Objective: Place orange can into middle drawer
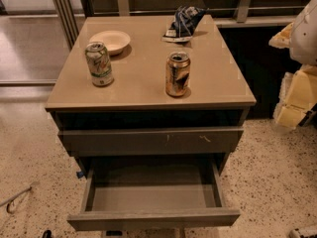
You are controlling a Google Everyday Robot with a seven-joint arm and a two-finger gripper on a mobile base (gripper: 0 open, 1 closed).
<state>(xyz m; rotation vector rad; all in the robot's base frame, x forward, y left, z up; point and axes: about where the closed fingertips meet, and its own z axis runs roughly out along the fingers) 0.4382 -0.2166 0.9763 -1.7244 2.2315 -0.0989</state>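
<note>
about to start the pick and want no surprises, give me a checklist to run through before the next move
1. Shiny orange-copper drink can stands upright on the tan cabinet top: ok.
2. Wide grey-brown middle drawer is pulled open: ok.
3. Nothing lies inside the drawer: ok.
4. Green-and-white can stands well apart from the orange can: ok.
5. Gripper lined up with the orange can: not yet. The gripper is in view; its pale parts show at the right edge.

Tabletop holds orange can, green can, bowl, bag.
</note>
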